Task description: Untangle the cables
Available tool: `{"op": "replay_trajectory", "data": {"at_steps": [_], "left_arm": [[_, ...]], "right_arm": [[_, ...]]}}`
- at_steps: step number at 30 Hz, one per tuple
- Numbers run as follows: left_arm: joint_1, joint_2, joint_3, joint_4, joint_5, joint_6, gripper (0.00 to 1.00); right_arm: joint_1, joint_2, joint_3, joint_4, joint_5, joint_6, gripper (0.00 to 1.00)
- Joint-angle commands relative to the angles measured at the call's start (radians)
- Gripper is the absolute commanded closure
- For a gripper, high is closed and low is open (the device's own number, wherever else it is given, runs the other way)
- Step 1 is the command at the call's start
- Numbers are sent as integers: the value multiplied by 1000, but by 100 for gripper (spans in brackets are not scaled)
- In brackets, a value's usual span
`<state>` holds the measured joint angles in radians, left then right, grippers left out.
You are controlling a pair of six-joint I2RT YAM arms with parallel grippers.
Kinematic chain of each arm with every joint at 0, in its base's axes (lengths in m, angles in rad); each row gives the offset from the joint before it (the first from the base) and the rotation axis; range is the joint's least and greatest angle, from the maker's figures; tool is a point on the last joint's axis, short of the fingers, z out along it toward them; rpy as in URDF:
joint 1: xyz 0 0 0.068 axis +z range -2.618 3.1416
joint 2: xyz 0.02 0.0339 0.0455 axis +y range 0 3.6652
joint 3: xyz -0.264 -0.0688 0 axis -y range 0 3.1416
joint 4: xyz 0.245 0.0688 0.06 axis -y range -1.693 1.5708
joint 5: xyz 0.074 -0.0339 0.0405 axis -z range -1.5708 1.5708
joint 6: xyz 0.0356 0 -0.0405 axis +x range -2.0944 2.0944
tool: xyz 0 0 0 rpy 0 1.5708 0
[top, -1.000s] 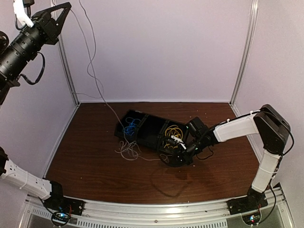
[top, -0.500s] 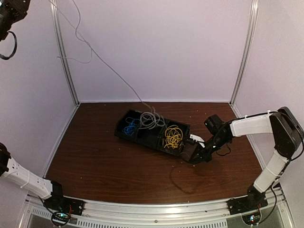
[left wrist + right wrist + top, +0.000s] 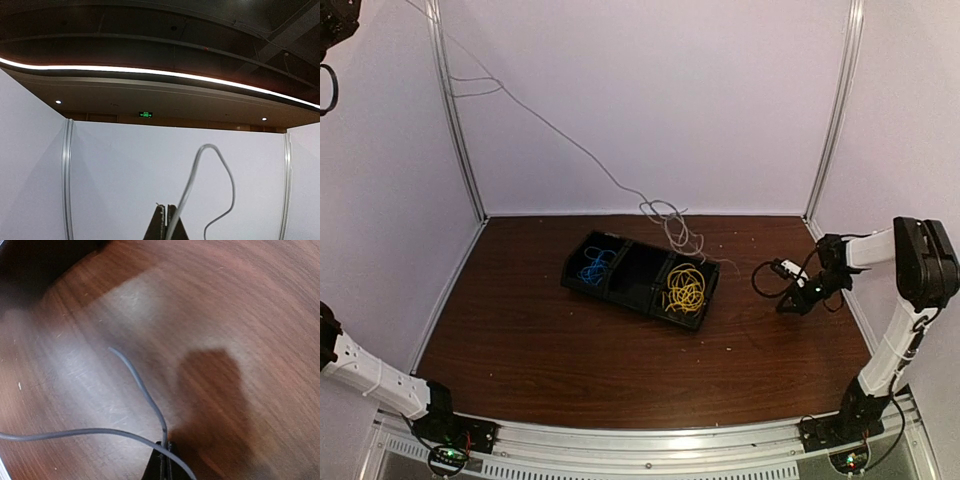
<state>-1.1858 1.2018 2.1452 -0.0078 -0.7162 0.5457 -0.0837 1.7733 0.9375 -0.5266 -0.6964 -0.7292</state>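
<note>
So, thin light-grey wire cable (image 3: pixel 189 175) slants from the clamping left gripper (image 3: pixel 165 220), upper left, down to loops just behind black three-compartment plastic tray (image 3: pixel 638 270). Well to its right, the right gripper (image 3: pixel 163 455) pinches thin dark-grey wire (image 3: pixel 141 385).

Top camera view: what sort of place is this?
Likely a robot test booth inside a big hall: plain white partition walls on aluminium posts around a dark wooden tabletop, and a green exit sign beyond them.
</note>
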Motion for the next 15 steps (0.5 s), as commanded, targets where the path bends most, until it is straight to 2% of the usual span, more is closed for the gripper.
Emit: {"op": "replay_trajectory", "data": {"at_steps": [1, 4, 8, 12, 15], "left_arm": [[2, -4, 34, 48, -22, 38, 100], [2, -20, 28, 48, -20, 27, 100], [2, -51, -63, 35, -41, -1, 100], [2, -103, -269, 23, -44, -93, 100], [2, -156, -454, 14, -31, -216, 100]], "right_arm": [[-51, 101, 64, 58, 145, 65, 100], [-60, 107, 95, 104, 205, 136, 100], [-62, 64, 94, 118, 202, 110, 100], [-60, -8, 88, 45, 120, 29, 100], [-59, -47, 108, -87, 65, -81, 98]]}}
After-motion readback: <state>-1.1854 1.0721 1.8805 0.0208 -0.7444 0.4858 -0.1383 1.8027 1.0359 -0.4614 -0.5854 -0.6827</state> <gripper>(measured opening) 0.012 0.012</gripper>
